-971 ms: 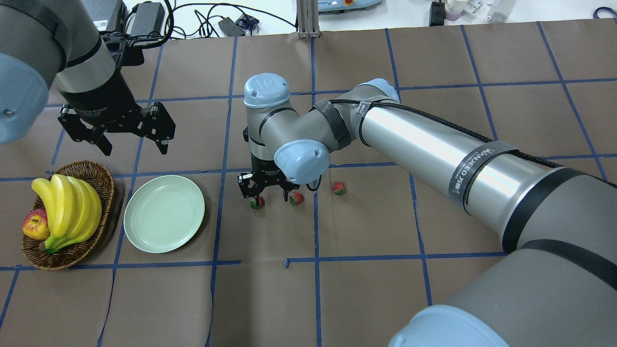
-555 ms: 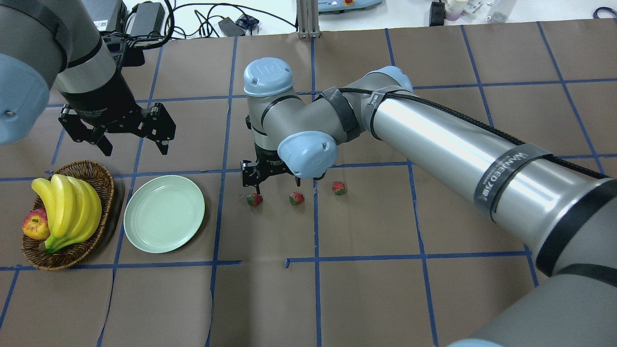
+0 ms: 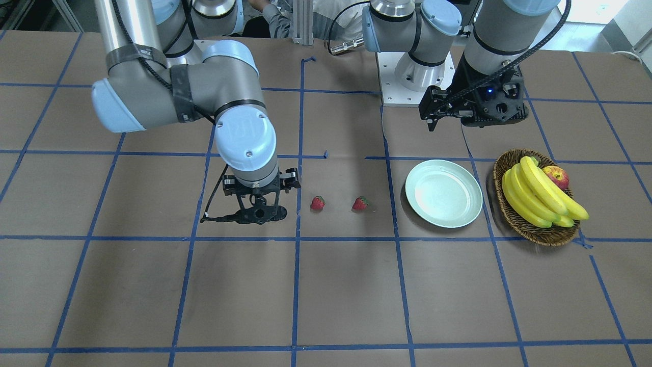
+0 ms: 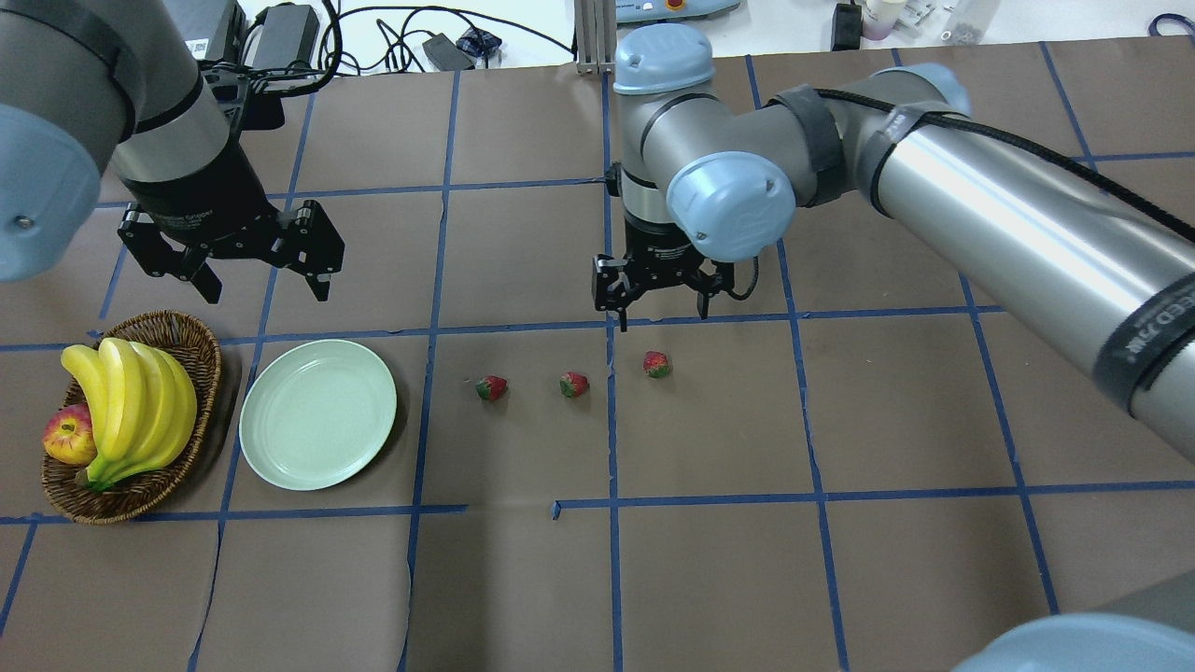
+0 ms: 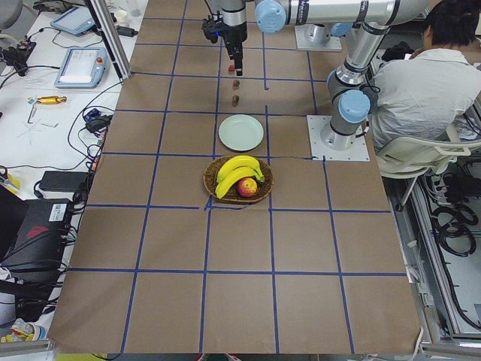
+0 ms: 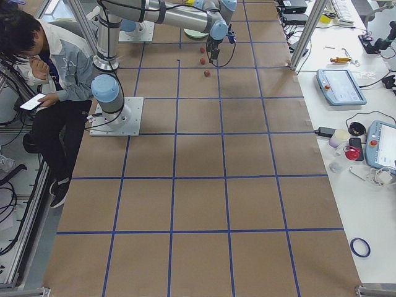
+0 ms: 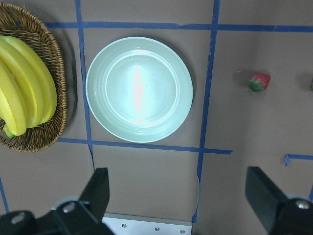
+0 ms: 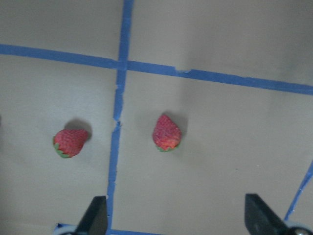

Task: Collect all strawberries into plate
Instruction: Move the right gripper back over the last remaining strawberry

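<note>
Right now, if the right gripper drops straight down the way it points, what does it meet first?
Most likely the strawberry farthest from the plate: the open right gripper hangs about over it, pointing down. Depth is unclear, so it might touch the table just beside it.

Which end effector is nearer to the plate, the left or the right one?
Left. The left end effector hovers just beyond the plate; the right end effector hangs by the farthest strawberry.
</note>
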